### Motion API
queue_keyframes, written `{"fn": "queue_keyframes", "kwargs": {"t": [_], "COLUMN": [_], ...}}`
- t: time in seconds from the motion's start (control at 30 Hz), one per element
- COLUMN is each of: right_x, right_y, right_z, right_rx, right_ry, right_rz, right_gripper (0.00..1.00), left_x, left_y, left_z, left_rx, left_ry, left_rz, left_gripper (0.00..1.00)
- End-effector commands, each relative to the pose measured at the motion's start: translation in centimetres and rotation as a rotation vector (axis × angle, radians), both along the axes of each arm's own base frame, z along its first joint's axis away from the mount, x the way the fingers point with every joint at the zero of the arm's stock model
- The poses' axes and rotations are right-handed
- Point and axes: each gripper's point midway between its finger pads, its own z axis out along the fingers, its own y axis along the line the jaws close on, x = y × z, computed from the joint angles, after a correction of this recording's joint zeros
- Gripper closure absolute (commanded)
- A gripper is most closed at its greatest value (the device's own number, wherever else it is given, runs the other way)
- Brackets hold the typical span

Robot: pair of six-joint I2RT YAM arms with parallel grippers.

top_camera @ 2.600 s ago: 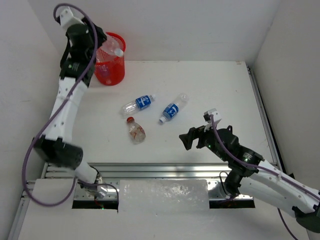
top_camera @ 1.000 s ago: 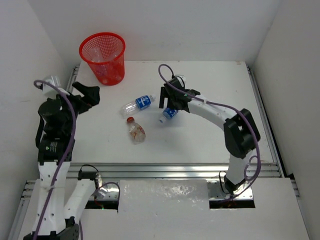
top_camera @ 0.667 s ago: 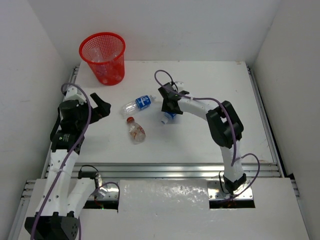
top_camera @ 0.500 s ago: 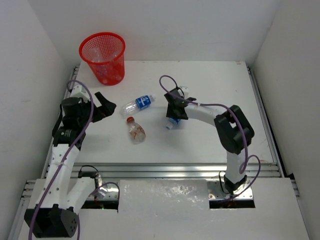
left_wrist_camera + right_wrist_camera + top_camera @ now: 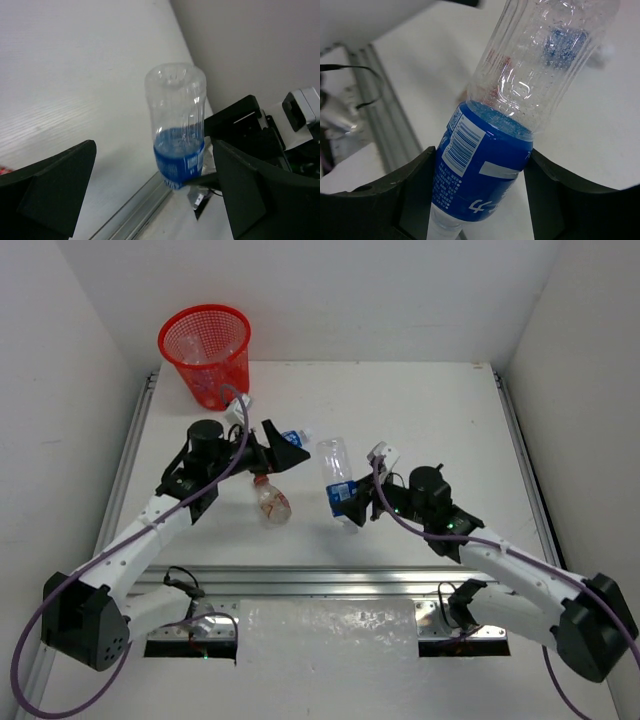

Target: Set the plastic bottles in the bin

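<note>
Two robot arms over a white counter; the right one holds a plastic bottle.

The right gripper is clamped on the label of a blue-labelled bottle, held tilted, clear base up and cap end down. The left gripper is spread wide and holds nothing, above a second blue-labelled bottle lying on the counter. A red-capped bottle lies nearby. The red mesh bin stands well apart at the far left corner.
</note>
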Motion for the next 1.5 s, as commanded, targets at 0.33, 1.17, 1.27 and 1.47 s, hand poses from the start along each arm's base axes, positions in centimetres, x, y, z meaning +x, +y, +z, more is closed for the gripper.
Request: {"fn": "queue_keyframes", "kwargs": {"t": [0.33, 1.17, 1.27, 1.47], "right_x": [-7.4, -1.2, -2.1, -2.9], "right_y": [4.2, -10.1, -9.9, -10.6], "right_z": [10.2, 2.0, 0.7, -0.7], "right_rx": [0.192, -0.092, -0.098, -0.129], "right_ry": [-0.248, 0.115, 0.147, 0.169], "right_rz": [0.524, -0.511, -0.484, -0.483], "right_gripper": [0.82, 0.01, 0.01, 0.01], "left_x": [-4.1, 19.5, 22.6, 27.5], "left_y": [-7.6, 25.8, 28.9, 31.5], "left_z": [8.2, 18.2, 20.6, 21.5], "left_rx": [-0.253, 0.322, 0.337, 0.347], "left_ry": [-0.219, -0.17, -0.241, -0.332], "left_rz": [-0.348, 1.183, 1.28, 1.357], "left_gripper": [0.12, 1.0, 1.0, 1.0]}}
